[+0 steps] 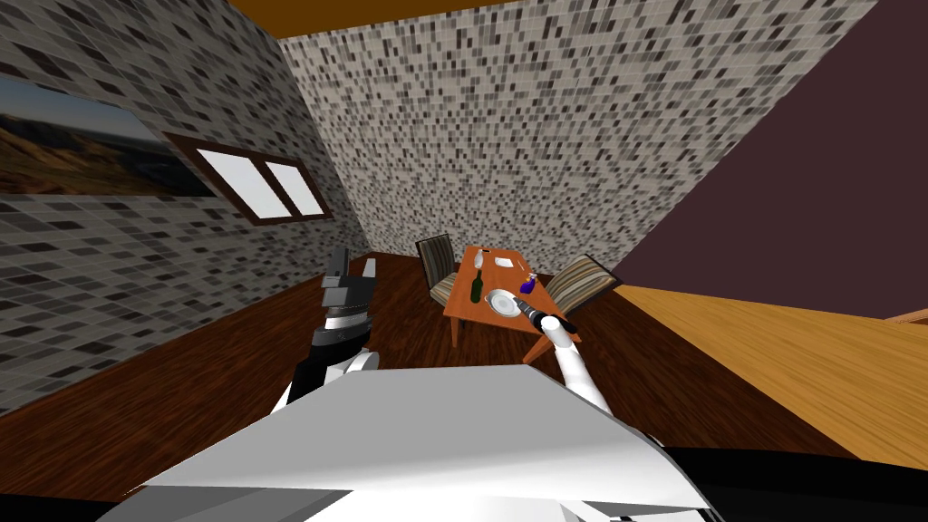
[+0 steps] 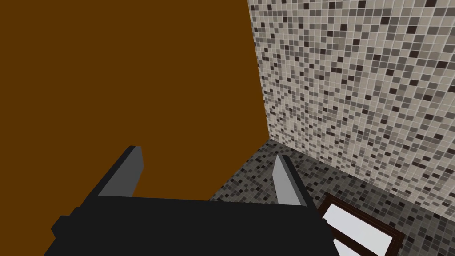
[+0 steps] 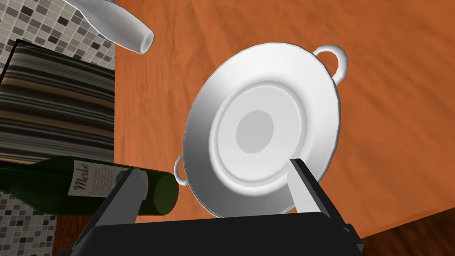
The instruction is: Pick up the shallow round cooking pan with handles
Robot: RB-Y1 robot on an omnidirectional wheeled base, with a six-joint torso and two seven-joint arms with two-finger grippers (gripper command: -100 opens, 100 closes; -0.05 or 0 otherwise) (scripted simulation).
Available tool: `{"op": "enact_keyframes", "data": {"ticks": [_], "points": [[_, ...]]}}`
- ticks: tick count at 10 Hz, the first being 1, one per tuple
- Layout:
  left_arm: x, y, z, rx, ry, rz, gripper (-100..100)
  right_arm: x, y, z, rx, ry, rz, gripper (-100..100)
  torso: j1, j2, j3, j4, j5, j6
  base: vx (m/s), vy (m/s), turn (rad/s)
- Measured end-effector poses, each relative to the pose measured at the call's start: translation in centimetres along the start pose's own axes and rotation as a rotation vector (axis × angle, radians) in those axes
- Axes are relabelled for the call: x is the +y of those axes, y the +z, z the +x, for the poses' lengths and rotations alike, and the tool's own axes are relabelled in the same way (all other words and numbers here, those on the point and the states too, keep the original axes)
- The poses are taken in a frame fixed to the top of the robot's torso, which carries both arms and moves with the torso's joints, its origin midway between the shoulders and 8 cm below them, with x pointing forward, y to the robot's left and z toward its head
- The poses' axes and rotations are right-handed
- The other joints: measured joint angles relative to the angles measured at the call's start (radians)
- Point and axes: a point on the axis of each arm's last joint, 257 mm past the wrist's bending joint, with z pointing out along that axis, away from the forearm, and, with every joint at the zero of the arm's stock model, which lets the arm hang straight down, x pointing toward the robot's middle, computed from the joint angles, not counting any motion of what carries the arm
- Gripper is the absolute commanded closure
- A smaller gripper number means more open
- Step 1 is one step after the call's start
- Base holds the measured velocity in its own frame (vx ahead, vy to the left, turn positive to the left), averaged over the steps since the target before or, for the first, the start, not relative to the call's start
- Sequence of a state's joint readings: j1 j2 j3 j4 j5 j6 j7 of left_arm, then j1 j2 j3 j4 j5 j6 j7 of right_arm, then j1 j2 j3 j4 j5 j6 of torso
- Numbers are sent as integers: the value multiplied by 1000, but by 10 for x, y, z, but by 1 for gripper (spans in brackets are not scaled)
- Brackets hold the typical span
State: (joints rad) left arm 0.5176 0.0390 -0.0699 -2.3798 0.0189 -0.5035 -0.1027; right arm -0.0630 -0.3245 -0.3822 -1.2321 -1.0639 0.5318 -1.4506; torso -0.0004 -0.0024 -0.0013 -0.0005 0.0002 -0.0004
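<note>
Pan (image 3: 262,129), white, shallow and round with a small loop handle on each of two opposite sides, lies flat on the wooden table (image 3: 391,133), close to the edge nearest the robot. The right gripper (image 3: 215,171) hovers over it with its fingers spread open, holding nothing. One finger lines up over the pan's near rim, the other over the green bottle (image 3: 89,186) that stands just beside one handle. A white bottle (image 3: 120,26) stands farther along the table, and a striped chair (image 3: 53,111) sits at the side edge behind the bottles. In the head view the left gripper (image 1: 337,267) is raised at the robot's left, well apart from the table, its fingers also open and empty.

The main risk seems to be the green bottle. If the hand drops as it is aimed now, the finger over it would likely strike its shoulder and topple it onto the pan or off the table. The pan is wider than the open fingers, so only the rim or a handle can be pinched. On that sloping rim the thin fingers may slip, or the pan may tilt and swing once lifted.
</note>
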Motion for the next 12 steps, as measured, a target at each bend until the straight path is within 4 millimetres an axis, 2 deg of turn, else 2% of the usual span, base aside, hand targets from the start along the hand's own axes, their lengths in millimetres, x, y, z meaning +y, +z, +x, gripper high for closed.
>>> {"op": "enact_keyframes", "data": {"ticks": [8,10,12], "points": [[0,0,0,0,0,0,0,50,-7,-41,-129,349,-77,-100,0,-1,-1,0,0,0,34,-6,25],[0,0,0,0,0,0,0,68,-9,-55,-163,451,-110,-100,-1,-2,-1,0,0,0,53,-16,38],[0,0,0,0,0,0,0,75,-12,-60,-177,500,-127,-100,0,-1,0,0,0,0,24,-6,10]]}}
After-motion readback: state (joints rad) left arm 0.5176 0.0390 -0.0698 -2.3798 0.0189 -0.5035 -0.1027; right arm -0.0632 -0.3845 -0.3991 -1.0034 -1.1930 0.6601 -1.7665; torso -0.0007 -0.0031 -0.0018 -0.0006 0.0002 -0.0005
